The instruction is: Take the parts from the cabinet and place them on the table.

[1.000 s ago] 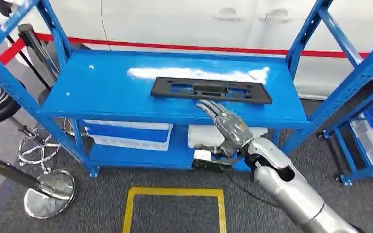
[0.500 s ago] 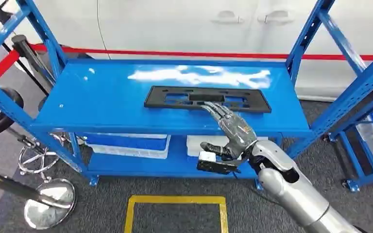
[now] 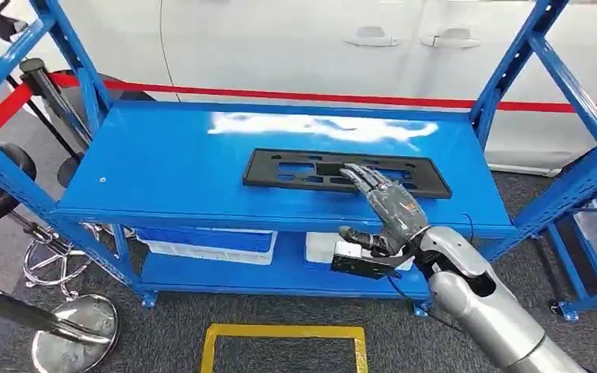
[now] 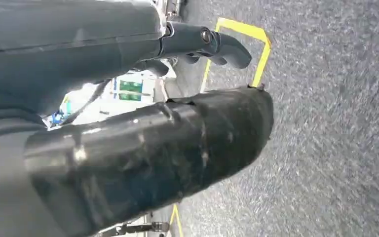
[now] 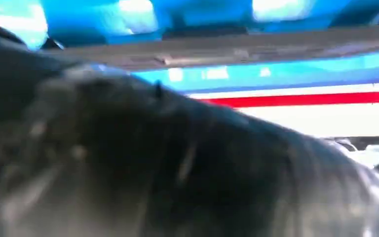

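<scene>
Grey carpet [image 3: 280, 353] runs under us, with a yellow taped rectangle [image 3: 284, 334] marked on it just ahead of our feet and chrome stanchion bases [image 3: 74, 342] off to the left. Beyond the tape stands the blue steel shelving unit [image 3: 163, 167], and white bins [image 3: 210, 242] sit on its lower shelf.

Since the earlier frames the whole view has drifted, so our head has moved; against the shelf, though, our right hand [image 3: 389, 203] has travelled forward. A second ago its fingertips had just reached the part's near edge; now they lie farther over it.

That hand reaches up from the right on its silver arm [image 3: 478, 307], fingers extended and slightly fanned, thumb held out to the side below the shelf edge. The fingertips [image 3: 355, 173] rest on or just above the black flat plastic panel [image 3: 295, 167]; we cannot tell whether they truly touch. Nothing is clasped in it.

The panel lies flat on the top shelf, lengthwise, right of centre.

Our left hand [image 4: 202, 42] hangs over the carpet with fingers curled in, holding nothing.

Farther back, a white car behind a red barrier belt closes the scene.
</scene>
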Tool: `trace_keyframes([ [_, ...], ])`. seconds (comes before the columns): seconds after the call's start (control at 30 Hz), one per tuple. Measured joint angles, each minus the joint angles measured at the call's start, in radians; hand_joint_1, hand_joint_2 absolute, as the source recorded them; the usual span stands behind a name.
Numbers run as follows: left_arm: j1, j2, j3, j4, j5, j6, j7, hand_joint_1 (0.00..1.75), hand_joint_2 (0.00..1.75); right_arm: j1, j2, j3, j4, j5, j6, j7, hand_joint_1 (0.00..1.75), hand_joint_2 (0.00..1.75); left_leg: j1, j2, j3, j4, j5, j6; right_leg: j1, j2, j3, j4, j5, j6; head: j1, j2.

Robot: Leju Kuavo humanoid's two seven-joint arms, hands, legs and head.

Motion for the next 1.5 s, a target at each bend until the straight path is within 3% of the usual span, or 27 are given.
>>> trace_keyframes([
  [0.07,-0.002,0.003,-0.002,0.0,0.0,-0.016,-0.003,0.0,0.0,0.012,-0.002,-0.004,0.0,0.0,0.0,0.0,0.0,1.75,-0.002,-0.001,0.006,0.001,-0.008,0.007,-0.001,0.0,-0.098,0.157,-0.05,0.004,0.0,0.0],
  [0.1,-0.004,0.005,-0.003,0.0,0.0,-0.028,-0.002,0.0,0.0,0.022,-0.002,-0.005,0.0,0.0,0.0,0.0,0.0,1.75,-0.004,-0.003,0.012,0.001,-0.014,0.008,-0.001,0.0,-0.134,0.197,-0.046,0.003,0.0,0.0],
  [0.13,-0.004,0.009,-0.005,0.0,0.0,-0.036,0.0,0.0,0.0,0.027,-0.003,-0.005,0.0,0.0,0.0,0.0,0.0,1.75,-0.005,-0.004,0.019,0.001,-0.019,0.008,0.0,0.0,-0.142,0.187,-0.017,0.001,0.0,0.0],
  [0.2,-0.004,0.015,-0.011,0.0,0.0,-0.051,0.009,0.0,0.0,0.031,-0.008,-0.01,-0.003,-0.001,-0.001,0.0,0.0,1.75,-0.01,-0.005,0.04,0.001,-0.033,0.006,0.002,0.0,-0.103,0.06,0.088,-0.012,0.0,0.0],
  [0.23,-0.004,0.02,-0.015,0.0,0.0,-0.059,0.013,0.0,0.0,0.031,-0.014,-0.013,-0.008,0.0,-0.002,-0.002,0.0,1.75,-0.011,-0.005,0.052,0.0,-0.041,0.004,0.01,0.0,-0.064,-0.046,0.153,-0.026,0.0,0.0],
  [0.27,-0.003,0.021,-0.018,0.0,0.0,-0.065,0.014,0.0,0.0,0.031,-0.018,-0.014,-0.008,0.007,-0.004,-0.004,0.0,1.75,-0.013,-0.004,0.056,-0.001,-0.046,0.002,0.013,-0.001,-0.051,-0.067,0.138,-0.035,-0.001,0.0],
  [0.4,-0.006,0.04,-0.026,0.0,0.0,-0.083,0.014,0.0,0.0,0.036,-0.029,-0.014,-0.008,0.045,-0.007,-0.005,0.0,1.75,-0.01,-0.004,0.061,-0.011,-0.054,-0.021,0.02,0.002,-0.037,-0.097,0.129,-0.044,0.001,0.0],
  [0.43,-0.009,0.052,-0.027,0.0,0.0,-0.085,0.014,0.0,0.0,0.037,-0.032,-0.013,-0.008,0.054,-0.006,-0.005,0.0,1.75,-0.015,0.0,0.061,-0.008,-0.063,-0.027,0.001,0.003,-0.023,-0.114,0.134,-0.048,0.0,0.0],
  [0.47,-0.007,0.053,-0.029,0.0,0.0,-0.092,0.014,0.0,0.0,0.035,-0.033,-0.006,-0.006,0.059,-0.005,-0.006,0.0,1.75,-0.012,0.0,0.056,0.02,-0.074,-0.034,0.004,0.002,-0.011,-0.123,0.132,-0.05,0.0,0.0],
  [0.57,-0.009,0.06,-0.036,0.0,0.0,-0.102,0.014,0.0,0.0,0.035,-0.035,0.023,0.01,0.072,-0.005,-0.005,0.0,1.75,-0.006,-0.001,-0.063,0.228,-0.16,-0.045,0.006,-0.001,0.001,-0.124,0.12,-0.06,0.0,0.0],
  [0.6,-0.009,0.06,-0.039,0.0,0.0,-0.103,0.014,0.0,0.0,0.038,-0.034,0.032,0.014,0.072,-0.006,-0.004,0.0,1.75,-0.004,-0.001,-0.104,0.286,-0.169,-0.048,0.006,-0.001,0.004,-0.123,0.116,-0.06,0.0,0.0],
  [0.63,-0.009,0.06,-0.043,0.0,0.0,-0.106,0.014,0.0,0.0,0.041,-0.034,0.04,0.019,0.073,-0.007,-0.001,0.0,1.75,-0.002,-0.001,-0.121,0.295,-0.151,-0.051,0.006,-0.001,0.008,-0.122,0.112,-0.059,0.0,0.0],
  [0.67,-0.008,0.06,-0.045,0.0,0.0,-0.107,0.013,0.0,0.0,0.042,-0.033,0.046,0.024,0.08,-0.008,0.004,0.0,1.75,0.0,-0.001,-0.114,0.256,-0.107,-0.053,0.005,-0.001,0.014,-0.12,0.106,-0.058,-0.001,0.0],
  [0.73,-0.008,0.062,-0.05,0.0,0.0,-0.106,0.007,0.0,0.0,0.041,-0.029,0.055,0.031,0.097,-0.011,0.015,0.0,1.75,0.002,0.0,-0.048,0.092,0.0,-0.052,0.004,0.0,0.029,-0.114,0.091,-0.052,0.0,0.0],
  [0.77,-0.008,0.063,-0.05,0.0,0.0,-0.105,0.005,0.0,0.0,0.041,-0.026,0.061,0.036,0.108,-0.014,0.021,0.0,1.75,0.003,0.001,-0.025,0.024,0.021,-0.05,0.004,-0.001,0.032,-0.109,0.084,-0.046,0.0,0.0],
  [0.8,-0.011,0.063,-0.05,0.0,0.0,-0.104,0.002,0.0,0.0,0.039,-0.024,0.068,0.042,0.112,-0.017,0.023,0.0,1.75,-0.003,0.0,-0.012,0.008,0.003,-0.046,0.011,0.002,0.03,-0.101,0.076,-0.038,-0.001,0.0],
  [0.97,-0.014,0.062,-0.05,-0.001,0.0,-0.103,-0.002,0.0,0.0,0.041,-0.013,0.085,0.06,0.125,-0.028,0.033,0.0,1.75,0.001,-0.004,0.0,-0.005,0.005,-0.011,0.004,0.0,0.028,-0.087,0.059,-0.012,0.0,0.0],
  [1.0,-0.014,0.063,-0.051,-0.001,0.0,-0.102,-0.002,0.0,0.0,0.04,-0.012,0.087,0.062,0.125,-0.028,0.033,0.0,1.75,0.001,-0.003,0.004,-0.006,0.002,-0.004,0.004,0.0,0.003,-0.036,0.03,-0.009,0.0,0.0],
  [1.07,-0.015,0.062,-0.051,-0.001,0.0,-0.102,-0.002,0.0,0.0,0.042,-0.011,0.093,0.071,0.126,-0.03,0.033,0.0,1.75,0.0,-0.004,0.007,-0.006,-0.003,0.003,0.0,0.0,-0.083,0.12,-0.032,-0.001,0.0,0.0],
  [1.1,-0.016,0.062,-0.051,-0.001,0.0,-0.102,-0.003,0.0,0.0,0.045,-0.01,0.097,0.077,0.126,-0.03,0.033,0.0,1.75,-0.001,-0.004,0.009,-0.006,-0.006,0.004,-0.001,0.0,-0.125,0.184,-0.047,0.001,0.0,0.0],
  [1.13,-0.016,0.062,-0.051,-0.001,0.0,-0.102,-0.004,0.0,0.0,0.048,-0.008,0.101,0.082,0.129,-0.031,0.034,0.0,1.75,-0.001,-0.005,0.013,-0.005,-0.009,0.003,-0.002,0.0,-0.145,0.203,-0.035,0.002,0.0,0.0],
  [1.2,-0.016,0.062,-0.051,-0.001,0.0,-0.102,-0.005,0.0,0.0,0.05,-0.003,0.106,0.091,0.141,-0.039,0.039,0.0,1.75,-0.001,-0.006,0.028,-0.004,-0.02,0.001,-0.002,0.0,-0.114,0.106,0.052,-0.003,0.0,0.0],
  [1.27,-0.016,0.056,-0.051,-0.001,0.0,-0.101,-0.007,0.0,0.0,0.05,0.007,0.111,0.098,0.153,-0.051,0.047,0.0,1.75,-0.001,-0.005,0.043,-0.005,-0.031,-0.006,0.001,-0.001,-0.042,-0.071,0.142,-0.017,0.0,0.0],
  [1.3,-0.018,0.053,-0.051,-0.001,0.0,-0.101,-0.008,0.0,0.0,0.049,0.014,0.113,0.103,0.16,-0.055,0.052,0.0,1.75,-0.006,-0.006,0.045,-0.004,-0.035,-0.012,0.009,0.0,-0.031,-0.085,0.12,-0.022,0.0,0.0],
  [1.4,-0.023,0.05,-0.051,-0.002,0.0,-0.1,-0.011,0.0,0.0,0.05,0.032,0.12,0.113,0.163,-0.06,0.054,0.0,1.75,-0.003,-0.005,0.044,-0.01,-0.038,-0.029,0.014,0.001,-0.026,-0.095,0.115,-0.033,0.0,0.0],
  [1.47,-0.024,0.047,-0.051,-0.002,0.0,-0.1,-0.011,0.0,0.0,0.05,0.043,0.124,0.116,0.164,-0.061,0.054,0.0,1.75,-0.003,-0.003,0.049,0.006,-0.051,-0.042,0.001,0.002,-0.006,-0.116,0.12,-0.046,0.001,0.0],
  [1.5,-0.024,0.046,-0.051,-0.002,0.0,-0.1,-0.011,0.0,0.0,0.049,0.047,0.124,0.117,0.164,-0.061,0.054,0.0,1.75,-0.003,-0.003,0.033,0.039,-0.07,-0.045,0.001,0.001,-0.001,-0.118,0.117,-0.052,-0.001,0.0],
])
